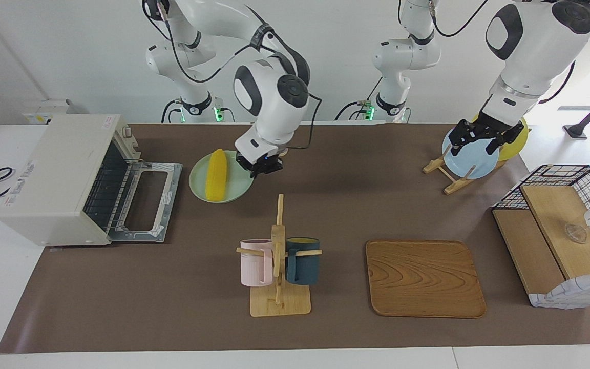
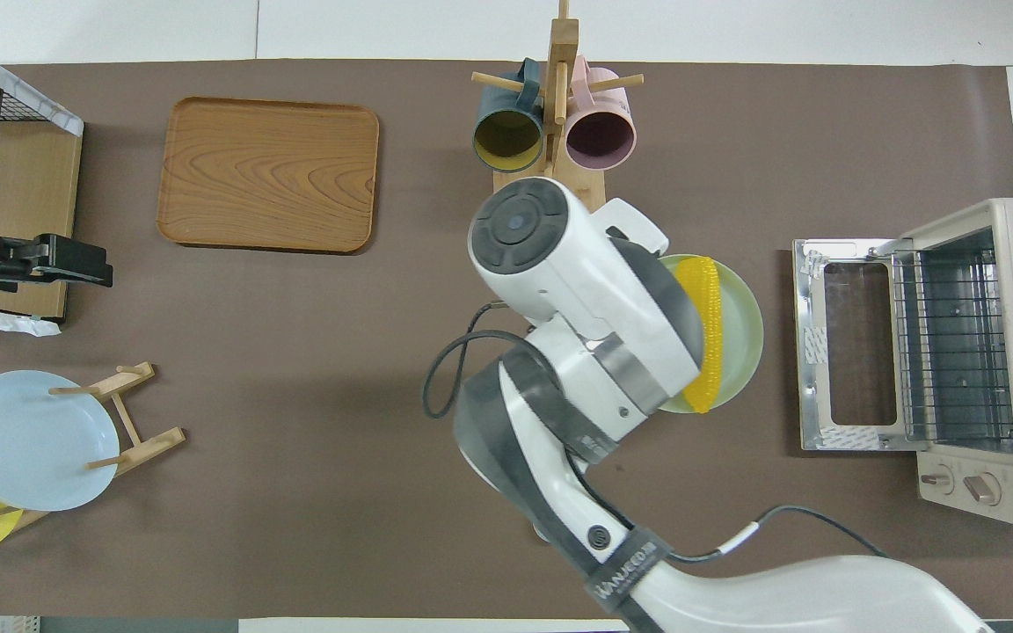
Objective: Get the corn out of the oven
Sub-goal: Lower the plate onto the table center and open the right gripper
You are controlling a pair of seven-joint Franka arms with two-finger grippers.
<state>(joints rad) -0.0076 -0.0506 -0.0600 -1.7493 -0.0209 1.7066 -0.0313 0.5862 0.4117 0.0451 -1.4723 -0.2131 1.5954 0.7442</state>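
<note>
Facing view shows the corn [image 1: 216, 175] lying on a pale green plate [image 1: 200, 188], and the plate is gripped at its rim by the right gripper [image 1: 260, 166], whose fingertips are closed onto the edge toward the left arm's end of the table. The oven [image 1: 62, 177] is taken as the landmark: the plate is seen clear of the oven's lowered glass door [image 1: 147, 203], just beside that door's free edge, toward the left arm's end of the table. The plate is held clear above the brown mat.

The relation that matters is judged to be this: the cob's long axis runs roughly parallel to the oven's front, from nearer the robots to farther from them, and the cob lies between the oven and the gripping fingertips. The right arm is plainly the nearer one. In the overhead view the cob [image 2: 703, 334] is half hidden under the right arm's wrist.

The left gripper [image 1: 481, 135] is held waiting high beside the wooden shelf, well apart from the oven, with its fingers spread wide and nothing between them.

Writing is seen on the right arm's forearm strap and on the oven's side and warning sticker, but none can be read with confidence.
</note>
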